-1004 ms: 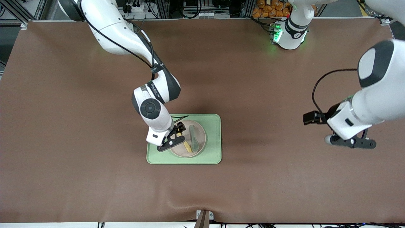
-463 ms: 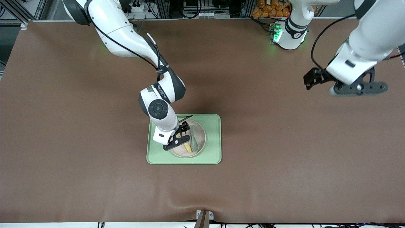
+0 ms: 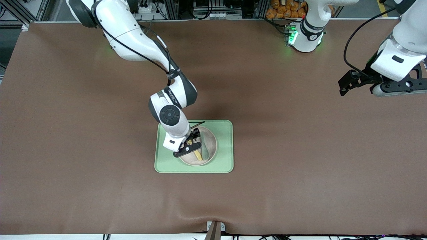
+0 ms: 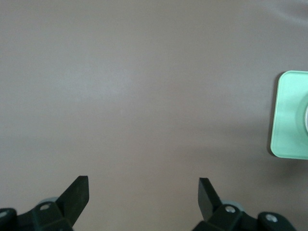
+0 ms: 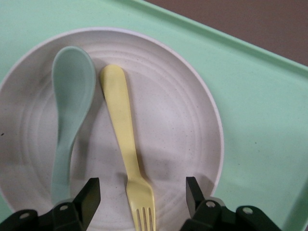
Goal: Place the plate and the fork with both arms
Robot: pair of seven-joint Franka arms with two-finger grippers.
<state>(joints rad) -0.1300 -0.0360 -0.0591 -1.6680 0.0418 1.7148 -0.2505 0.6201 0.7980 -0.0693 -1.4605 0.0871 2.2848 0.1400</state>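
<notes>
**A:** What is taking up most of the scene?

**B:** The brown table is filling the front view. On it a rectangular light-green tray is lying near the middle, a little toward the right arm's end. Two white arms are reaching out from their bases along the top edge.

**A:** Where is the plate sitting?

**B:** The round cream plate is resting inside the tray, and it is carrying two utensils lying side by side, not touching.

**A:** Which utensils?

**B:** A grey-green spoon and the pale-yellow fork. In the right wrist view the fork's tines are pointing toward the camera, its handle running across the middle of the plate.

**A:** What is the right gripper doing?

**B:** The right gripper is hanging low over the plate, its two black fingers standing apart on either side of the fork's tine end. There is a gap on both sides, so it is grasping nothing.

**A:** And the other one?

**B:** The left gripper is hovering over bare table at the left arm's end, well apart from the tray, with its jaws spread wide and empty. Only a corner of the tray is showing at the edge of its wrist view.
</notes>
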